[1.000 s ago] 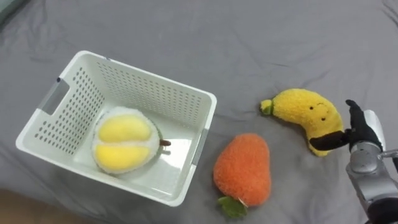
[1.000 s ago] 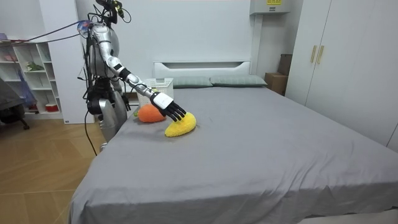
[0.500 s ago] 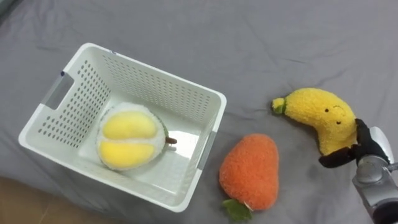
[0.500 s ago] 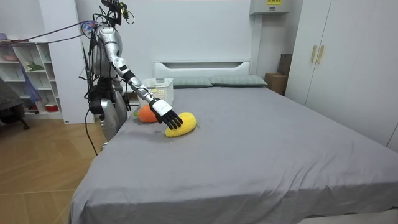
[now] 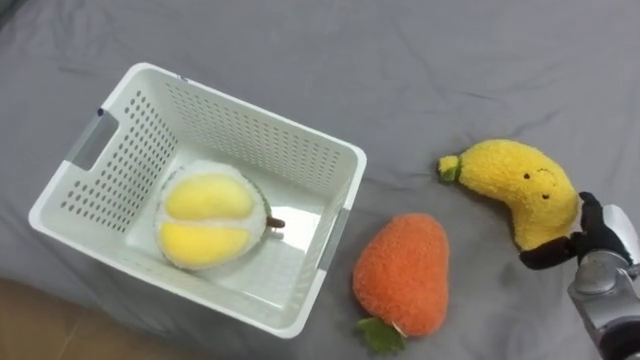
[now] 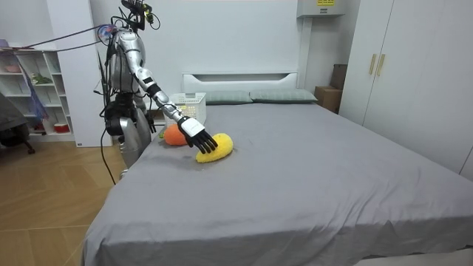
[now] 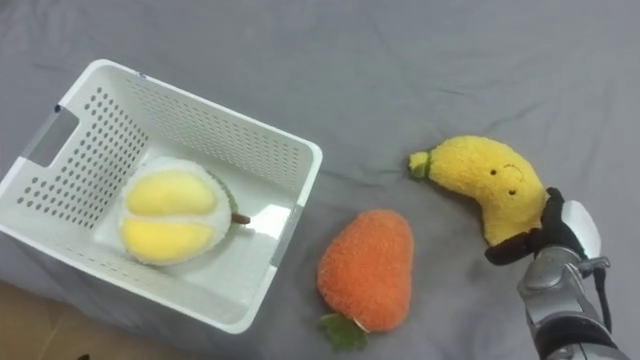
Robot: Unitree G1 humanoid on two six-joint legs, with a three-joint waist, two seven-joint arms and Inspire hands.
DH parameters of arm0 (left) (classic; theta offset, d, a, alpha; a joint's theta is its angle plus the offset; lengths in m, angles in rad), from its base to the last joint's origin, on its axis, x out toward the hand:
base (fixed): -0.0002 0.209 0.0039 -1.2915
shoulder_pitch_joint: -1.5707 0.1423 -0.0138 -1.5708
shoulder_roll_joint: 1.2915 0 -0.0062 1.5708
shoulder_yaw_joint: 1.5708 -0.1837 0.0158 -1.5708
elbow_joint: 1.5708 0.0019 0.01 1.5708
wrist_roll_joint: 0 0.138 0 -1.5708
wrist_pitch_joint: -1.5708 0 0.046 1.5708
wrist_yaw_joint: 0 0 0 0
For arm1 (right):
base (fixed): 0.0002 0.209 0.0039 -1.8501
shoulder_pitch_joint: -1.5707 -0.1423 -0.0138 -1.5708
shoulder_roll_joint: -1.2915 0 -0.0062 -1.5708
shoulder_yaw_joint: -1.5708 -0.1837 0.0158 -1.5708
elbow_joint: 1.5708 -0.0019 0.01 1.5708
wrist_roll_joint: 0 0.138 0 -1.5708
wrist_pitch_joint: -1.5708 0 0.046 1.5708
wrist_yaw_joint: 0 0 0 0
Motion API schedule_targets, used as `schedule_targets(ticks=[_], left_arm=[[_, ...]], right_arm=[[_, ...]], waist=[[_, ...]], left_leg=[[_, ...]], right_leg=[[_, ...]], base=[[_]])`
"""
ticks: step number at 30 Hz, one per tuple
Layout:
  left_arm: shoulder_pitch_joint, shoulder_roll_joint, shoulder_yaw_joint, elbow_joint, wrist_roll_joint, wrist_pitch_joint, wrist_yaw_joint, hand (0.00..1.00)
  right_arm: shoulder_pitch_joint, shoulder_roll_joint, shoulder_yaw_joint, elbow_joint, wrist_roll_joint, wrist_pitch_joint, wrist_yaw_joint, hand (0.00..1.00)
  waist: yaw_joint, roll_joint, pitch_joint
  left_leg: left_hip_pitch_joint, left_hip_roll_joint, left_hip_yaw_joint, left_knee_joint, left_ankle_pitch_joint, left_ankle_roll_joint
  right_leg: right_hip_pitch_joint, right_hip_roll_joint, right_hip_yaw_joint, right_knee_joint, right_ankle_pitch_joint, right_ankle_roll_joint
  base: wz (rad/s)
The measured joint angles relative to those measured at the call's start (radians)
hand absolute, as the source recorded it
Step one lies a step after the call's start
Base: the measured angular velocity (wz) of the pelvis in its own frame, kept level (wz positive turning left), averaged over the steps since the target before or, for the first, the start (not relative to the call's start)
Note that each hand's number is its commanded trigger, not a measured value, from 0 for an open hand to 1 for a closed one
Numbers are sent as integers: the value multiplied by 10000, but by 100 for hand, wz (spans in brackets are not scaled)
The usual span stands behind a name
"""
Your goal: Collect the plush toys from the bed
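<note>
The robot is standing on the wooden floor at the side edge of the bed, toward its head end, on the room view's left. It is reaching its right arm out and down over the mattress. A smooth grey sheet is covering the whole bed, with a white headboard and grey pillows lying along the head edge. White wardrobe doors are standing on the room view's right, and a white shelf unit is standing on its left, behind the robot.

A white perforated basket is sitting right at the bed's side edge nearest the robot. A yellow and white durian plush is lying inside it. Just beside the basket's right wall, an orange fruit plush with a green leaf is lying on the sheet. Farther in from the edge, a yellow banana plush is lying near it but apart.

The right hand is resting against the lower end of the banana plush. Its dark fingers are stretched out along the toy and its thumb is lying under the tip. The fingers are touching the banana plush but are not closed round it, and the toy is lying on the sheet.
</note>
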Motion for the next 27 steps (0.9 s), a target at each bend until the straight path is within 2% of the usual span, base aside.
schedule_targets(ticks=[7, 9, 13, 16, 24, 27], left_arm=[[-16, 13, -240, 435, -16, -81, 49, 0], [-27, 11, -240, 469, -22, -87, 103, 0], [-41, 11, -240, 472, -37, -113, 317, 0], [-47, 3, -357, 512, -335, -98, 348, 0], [-94, -41, -916, 508, -419, -84, 332, 0], [-94, -39, -1219, 502, -417, -97, 327, 0]], right_arm=[[-327, -23, -44, 450, 899, -168, -724, 0], [-420, -25, -73, 450, 1198, -227, -941, 0], [-556, -36, -99, 450, 1544, -426, -1649, 0], [-678, -40, -99, 443, 1895, -439, -1939, 0], [-1068, -51, -98, 443, 2692, -462, -2081, 0], [-1183, -54, -84, 443, 2722, -592, -2082, 0]], waist=[[-3, 133, 97], [19, 167, 104], [14, 217, 99], [86, 273, 75], [196, 346, 74], [207, 366, 73]], left_leg=[[-93, -20, -119, 23, 1, -2], [-105, -25, -117, 25, 2, -2], [-132, -27, -141, 49, 6, -6], [-137, -35, -160, 49, 6, -6], [-159, -61, -295, 51, 58, -31], [-158, -91, -342, 51, 95, -29]], right_leg=[[-31, -15, -82, -30, -2, 2], [-37, -14, -69, -38, -2, 2], [-46, -14, -89, -39, -4, 1], [-50, -14, -89, -36, -4, 2], [-31, -36, -254, -28, -25, -18], [-24, -60, -257, -22, -45, -12]], base=[[5], [0], [0], [0], [5], [5]])
